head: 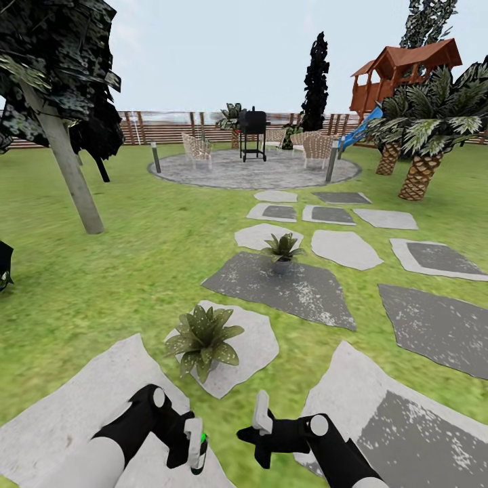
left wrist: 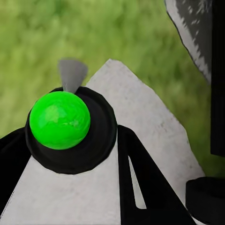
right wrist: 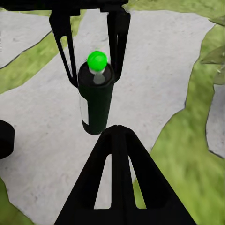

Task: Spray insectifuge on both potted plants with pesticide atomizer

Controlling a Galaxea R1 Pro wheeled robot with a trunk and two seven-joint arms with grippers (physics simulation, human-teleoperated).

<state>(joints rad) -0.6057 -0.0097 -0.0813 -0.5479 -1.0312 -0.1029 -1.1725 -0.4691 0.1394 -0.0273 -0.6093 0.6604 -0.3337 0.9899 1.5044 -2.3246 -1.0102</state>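
Note:
In the head view my left gripper (head: pixel 196 444) is shut on the pesticide atomizer (head: pixel 199 453), a slim dark bottle with a bright green tip. It hangs low over a pale stepping stone (head: pixel 74 407). From the left wrist, the green tip (left wrist: pixel 60 120) sits between the black fingers (left wrist: pixel 145 187). The right wrist view shows the atomizer (right wrist: pixel 96 101) upright in the left gripper (right wrist: pixel 93 56). My right gripper (head: pixel 261 415) hovers beside it, its fingers (right wrist: pixel 117 178) together and empty. Two potted plants stand ahead on the stones, one near (head: pixel 203 337) and one farther (head: pixel 282 249).
Grey stepping stones (head: pixel 285 288) lead over the lawn to a round paved patio (head: pixel 254 169) with a grill (head: pixel 253 132), chairs and two bollards (head: pixel 156 157). A tree trunk (head: pixel 68 169) stands left, palms (head: pixel 420 169) right. A wooden fence (head: pixel 169 125) closes the back.

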